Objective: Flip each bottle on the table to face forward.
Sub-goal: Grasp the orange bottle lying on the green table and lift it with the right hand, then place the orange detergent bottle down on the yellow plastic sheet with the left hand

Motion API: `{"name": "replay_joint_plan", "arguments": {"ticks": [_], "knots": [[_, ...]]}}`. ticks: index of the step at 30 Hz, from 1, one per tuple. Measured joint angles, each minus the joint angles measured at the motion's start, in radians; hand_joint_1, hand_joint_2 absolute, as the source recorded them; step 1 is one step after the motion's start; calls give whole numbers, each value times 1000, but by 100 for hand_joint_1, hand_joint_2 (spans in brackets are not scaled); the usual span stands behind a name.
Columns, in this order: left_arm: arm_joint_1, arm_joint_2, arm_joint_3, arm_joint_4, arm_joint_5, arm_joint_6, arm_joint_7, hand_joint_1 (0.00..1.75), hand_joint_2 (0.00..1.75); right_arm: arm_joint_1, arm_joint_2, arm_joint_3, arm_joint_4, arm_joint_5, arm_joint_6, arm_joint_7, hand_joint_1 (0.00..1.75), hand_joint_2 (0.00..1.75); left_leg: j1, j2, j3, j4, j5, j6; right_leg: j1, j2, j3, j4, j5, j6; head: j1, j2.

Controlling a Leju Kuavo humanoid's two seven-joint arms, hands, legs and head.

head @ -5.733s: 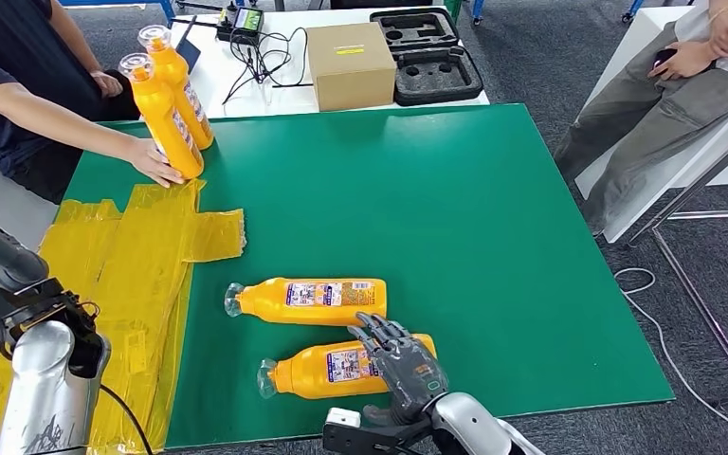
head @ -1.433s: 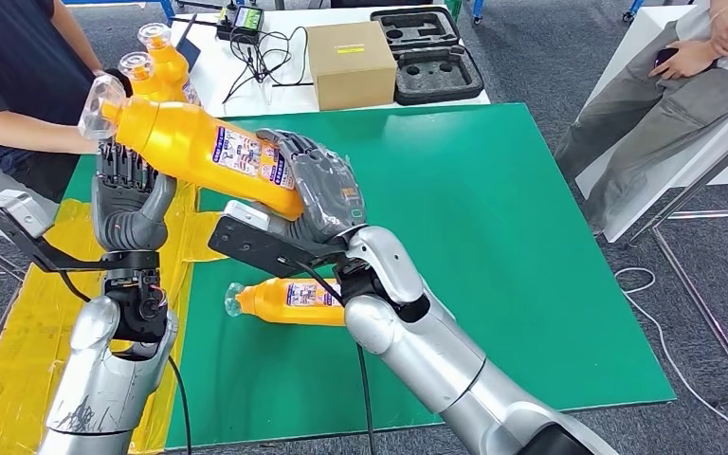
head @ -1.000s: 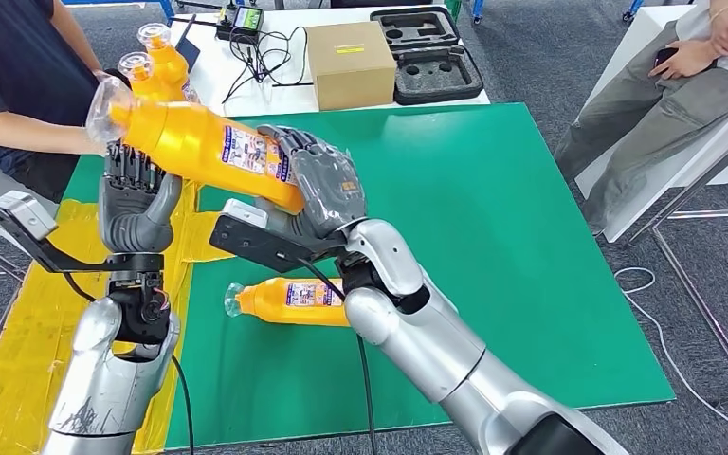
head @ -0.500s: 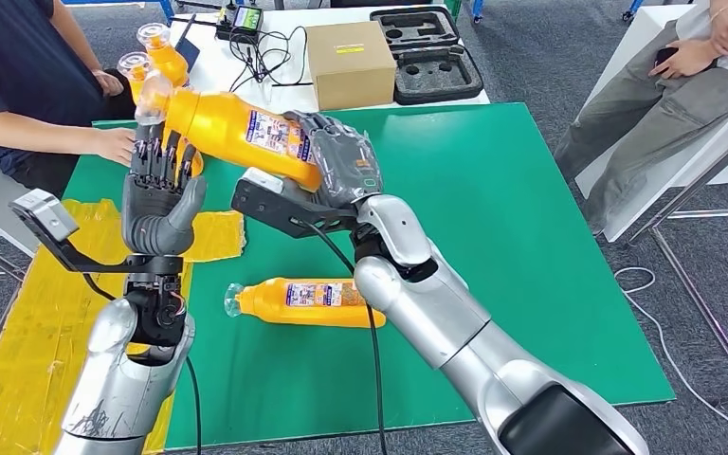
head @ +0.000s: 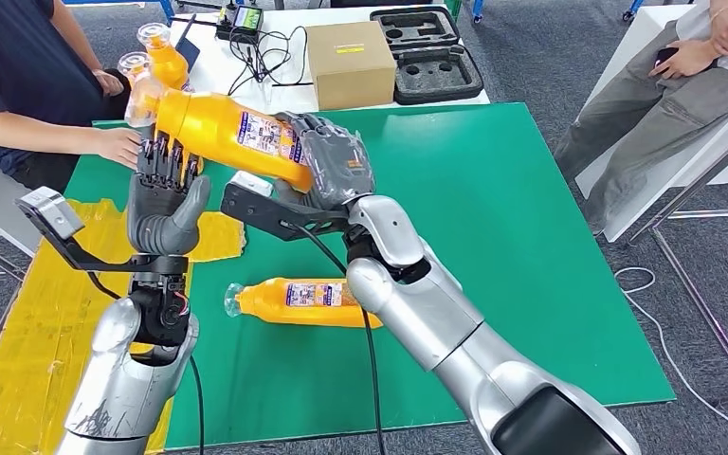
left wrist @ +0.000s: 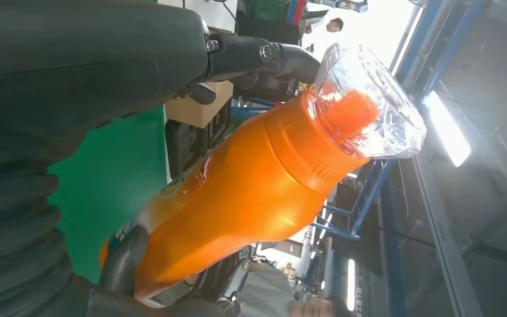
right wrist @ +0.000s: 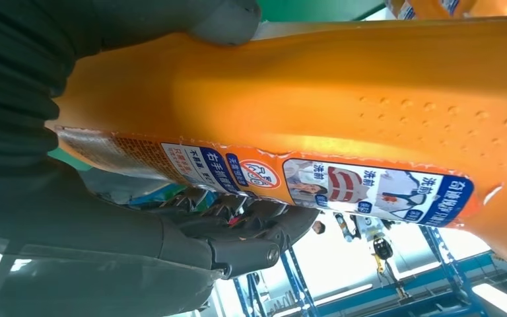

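We saw right robot hand [head: 334, 169] grasping orange bottle [head: 223, 136] aloft, cap far-left; left robot hand [head: 162, 194] released, fingers spread beneath; second bottle [head: 305, 300] lay on green surface [head: 493, 237].

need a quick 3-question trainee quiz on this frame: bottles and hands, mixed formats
1. True or false: the right hand holds the raised orange bottle by its base end.
2. Where is the lying bottle? A) on the green mat B) on the cardboard box C) in the foam case
3. Fill in: the left hand, fingers apart, sits under the raised bottle's ____ end.

Key: 1 true; 2 A; 3 cap
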Motion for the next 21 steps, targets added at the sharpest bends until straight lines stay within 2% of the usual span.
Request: {"name": "replay_joint_plan", "arguments": {"ticks": [16,21], "knots": [[9,2,9,-9,8,-4,-11,0,175,90,-5,103,-175,9,86,-6,175,175,0,0,0,0,0,0,0,0,0,0,0,0,0,0],[11,2,9,-16,8,-8,-13,0,175,98,-8,140,-209,22,117,25,175,175,0,0,0,0,0,0,0,0,0,0,0,0,0,0]]}}
